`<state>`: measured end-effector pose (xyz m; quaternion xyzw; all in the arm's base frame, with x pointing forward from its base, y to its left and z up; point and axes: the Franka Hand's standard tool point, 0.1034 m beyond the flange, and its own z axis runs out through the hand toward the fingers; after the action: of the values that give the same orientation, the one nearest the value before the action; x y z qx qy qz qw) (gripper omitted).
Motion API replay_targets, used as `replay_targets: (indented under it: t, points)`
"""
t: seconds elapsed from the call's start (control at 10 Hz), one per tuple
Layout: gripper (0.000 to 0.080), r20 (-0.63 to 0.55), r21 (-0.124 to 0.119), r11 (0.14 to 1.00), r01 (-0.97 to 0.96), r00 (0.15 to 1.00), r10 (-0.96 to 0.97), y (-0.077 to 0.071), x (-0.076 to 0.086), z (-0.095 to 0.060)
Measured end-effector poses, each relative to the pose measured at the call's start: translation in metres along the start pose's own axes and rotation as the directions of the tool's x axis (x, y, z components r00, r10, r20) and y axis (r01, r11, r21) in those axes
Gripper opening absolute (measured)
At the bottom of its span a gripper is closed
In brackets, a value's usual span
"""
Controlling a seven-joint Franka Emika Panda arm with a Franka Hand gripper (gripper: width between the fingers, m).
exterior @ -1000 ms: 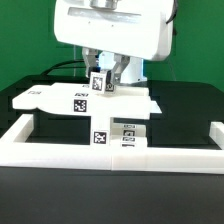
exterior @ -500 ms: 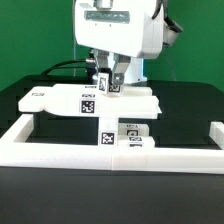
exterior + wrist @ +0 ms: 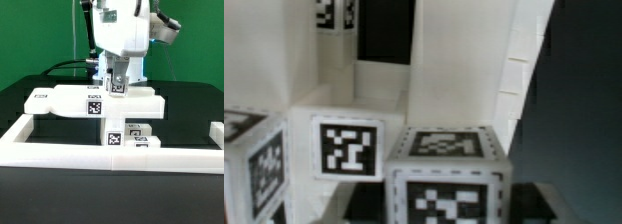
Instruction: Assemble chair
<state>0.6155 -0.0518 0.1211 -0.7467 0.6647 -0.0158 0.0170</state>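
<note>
Green backdrop is framing the gripper (image 3: 117,82), its jaws clenching a tagged white chair part (image 3: 118,86) above the seat plate (image 3: 95,102).

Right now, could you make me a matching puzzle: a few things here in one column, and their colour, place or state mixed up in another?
Things:
1 gripper
2 plate
3 wall
4 table

Descriptions:
a black
b low, white, nearest the camera in the exterior view
c closed on a tagged block
d flat, white, just below the gripper

Pairs: 1-c; 2-d; 3-b; 4-a
</note>
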Motion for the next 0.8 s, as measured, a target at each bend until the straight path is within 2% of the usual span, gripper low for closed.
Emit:
replay_targets:
  t: [0.2,0.3,0.4,0.5,0.6,0.7,0.8]
  points:
    - [0.0287,0.0,0.0,1.0,0.023,1.0,-0.023,-0.0001,-0.0004,0.0001]
    - [0.049,0.0,0.0,0.998,0.061,0.998,-0.061,-0.0002,-0.0009,0.0001]
    - [0.049,0.0,0.0,0.996,0.094,0.996,-0.094,-0.0006,-0.003,0.0]
    - [0.0612,-0.001,0.0,0.983,0.186,0.983,-0.186,-0.001,-0.0049,-0.0003]
    - [0.0645,-0.001,0.0,0.944,0.329,0.944,-0.329,-0.0015,-0.0065,-0.0007]
    - [0.0645,-0.002,0.001,0.918,0.395,0.918,-0.395,-0.0016,-0.0066,-0.0006]
    - [0.0649,-0.003,0.001,0.855,0.519,0.855,-0.519,-0.0018,-0.0067,-0.0006]
